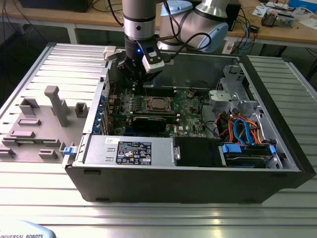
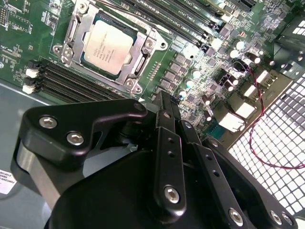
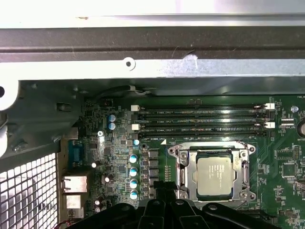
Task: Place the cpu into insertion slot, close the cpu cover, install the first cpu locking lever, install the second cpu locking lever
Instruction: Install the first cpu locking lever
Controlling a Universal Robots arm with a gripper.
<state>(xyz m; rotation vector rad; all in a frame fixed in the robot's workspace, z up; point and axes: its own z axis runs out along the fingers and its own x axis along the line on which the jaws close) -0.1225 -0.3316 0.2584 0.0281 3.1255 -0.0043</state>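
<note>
The cpu (image 1: 157,103) lies flat in the insertion slot (image 1: 157,110) on the green board, its silver top showing in both wrist views (image 2: 106,45) (image 3: 215,177). The cpu cover (image 2: 143,50) (image 3: 183,172) is down as a silver frame around the chip. My gripper (image 1: 140,79) hangs above the board on the exterior view's left of the socket, near the case's rear wall. Its black fingers (image 2: 166,98) (image 3: 164,187) are shut together with nothing between them, and they stand apart from the socket.
Long memory slots (image 3: 200,121) run beside the socket. A black card (image 1: 148,123) and the power supply (image 1: 129,148) sit in front, with a drive cage and cables (image 1: 247,131) at the exterior view's right. The perforated rear wall (image 2: 271,129) is close. A grey fixture (image 1: 49,114) stands outside the case.
</note>
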